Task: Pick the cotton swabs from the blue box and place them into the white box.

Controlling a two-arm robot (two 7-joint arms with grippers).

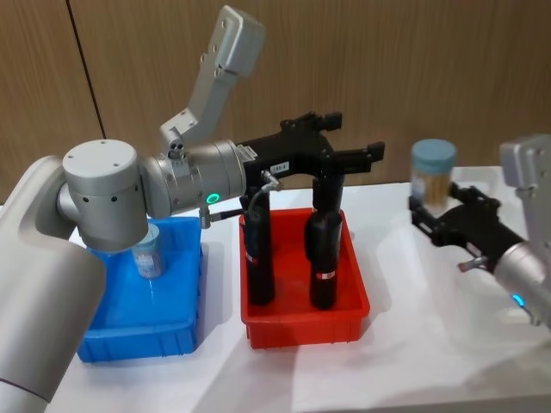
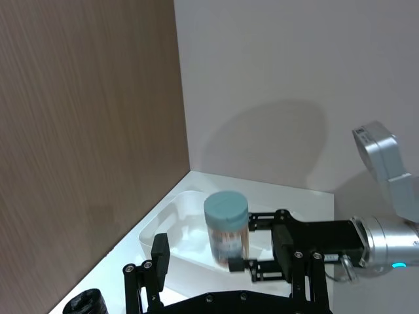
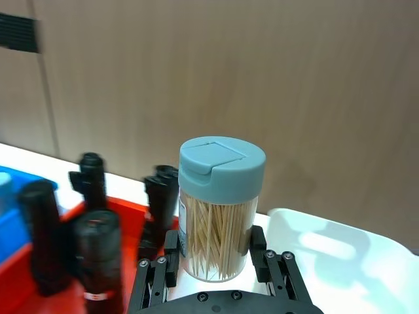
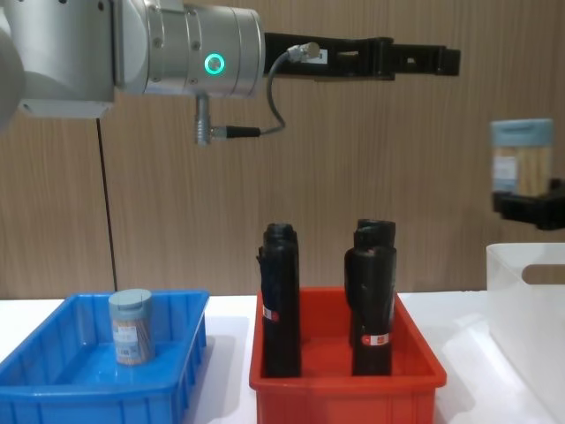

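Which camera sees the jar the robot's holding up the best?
The right wrist view: the held jar sits close, lid and swabs plain, in the right gripper. Head and chest views show it small at the right; the left wrist view shows it farther off.

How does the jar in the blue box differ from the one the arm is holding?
The jar in the blue box stands on the floor of the blue box, untouched; the held jar is up in the air, clamped in the right gripper near the white box. Both are upright, clear, with pale blue lids.
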